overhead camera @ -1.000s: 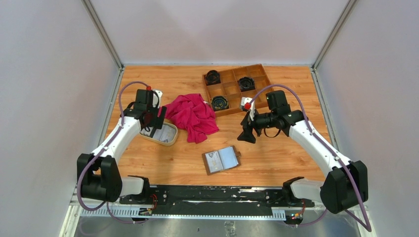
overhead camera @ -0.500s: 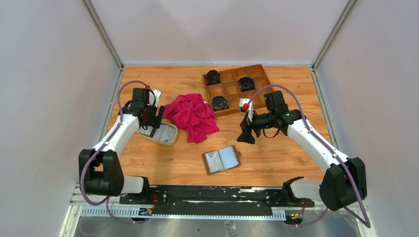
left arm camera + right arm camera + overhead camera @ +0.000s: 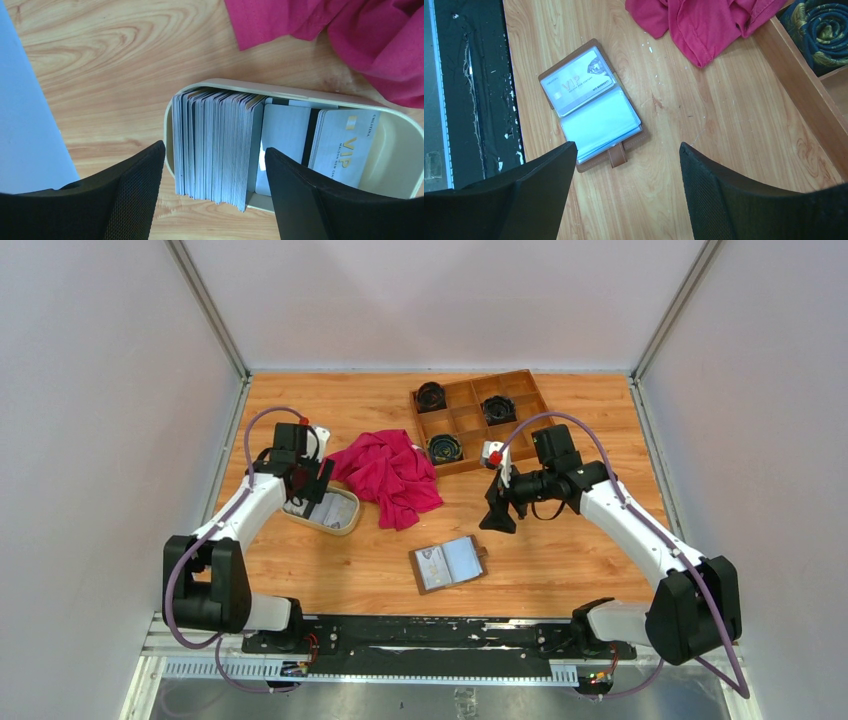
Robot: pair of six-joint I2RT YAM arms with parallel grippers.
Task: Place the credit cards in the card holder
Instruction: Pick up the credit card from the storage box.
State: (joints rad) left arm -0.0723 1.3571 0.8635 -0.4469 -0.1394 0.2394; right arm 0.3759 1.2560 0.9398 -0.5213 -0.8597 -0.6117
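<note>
Two robot arms work over a wood-grain worktop [image 3: 560,560]. The left pincer [image 3: 214,150] is spread wide above a cream oval dish [image 3: 300,92], one black finger on either side of the credit cards [image 3: 215,145]. These stand on edge in a tight white-and-grey stack at one end of the dish. Whether the fingers touch the stack cannot be told. Beside the stack, more cards lie flat in the dish: one with a dark stripe, and a pale one lettered "VIP" in gold [image 3: 345,145].

The dish sits at the left side of the worktop, just beside a crumpled pink cloth [image 3: 390,475].

The right pincer [image 3: 628,146] is also spread and grips nothing, hanging above bare wood. The card holder [image 3: 594,107] lies well apart from the dish, near the front edge between the two arms. This brown leather wallet is open flat, its clear pockets facing up and its snap tab [image 3: 616,155] sticking out from one side. One pocket shows a "VIP" card already inside, and the pocket next to it looks blank.

At the back right stands a wooden compartment tray [image 3: 470,420] with dark rolled items [image 3: 431,396] in three of its sections.
</note>
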